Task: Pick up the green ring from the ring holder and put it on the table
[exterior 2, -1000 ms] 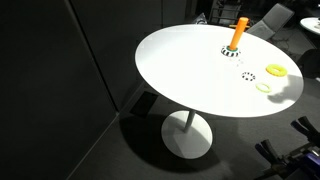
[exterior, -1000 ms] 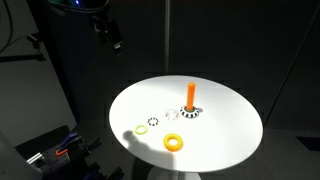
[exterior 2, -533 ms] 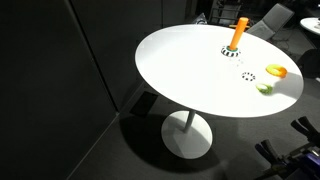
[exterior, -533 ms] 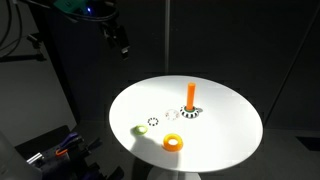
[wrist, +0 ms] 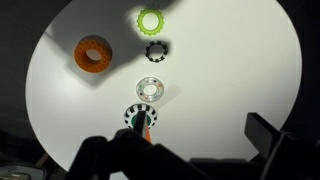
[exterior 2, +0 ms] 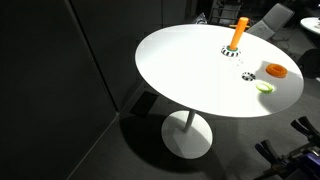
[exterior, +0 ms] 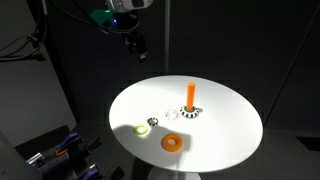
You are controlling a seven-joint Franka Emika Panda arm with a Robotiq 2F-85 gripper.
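The ring holder, an orange peg (exterior: 190,95) on a black-and-white base, stands upright on the round white table (exterior: 230,130); it also shows in the exterior view (exterior 2: 238,32) and the wrist view (wrist: 141,118). No ring is on the peg. The green ring (exterior: 140,129) lies flat on the table near its edge, and also shows in the exterior view (exterior 2: 264,87) and the wrist view (wrist: 150,19). My gripper (exterior: 136,45) hangs high above the table's left side, open and empty; its dark fingers frame the bottom of the wrist view (wrist: 190,150).
A larger orange ring (exterior: 174,141) (wrist: 93,54), a small black-and-white ring (exterior: 152,122) (wrist: 154,50) and a pale ring (exterior: 172,114) (wrist: 149,88) lie on the table between the holder and the edge. Dark surroundings; equipment sits low beside the table (exterior: 60,150).
My gripper has moved to the right, from beside the table toward a spot over its left part. The rings and the holder have stayed in place.
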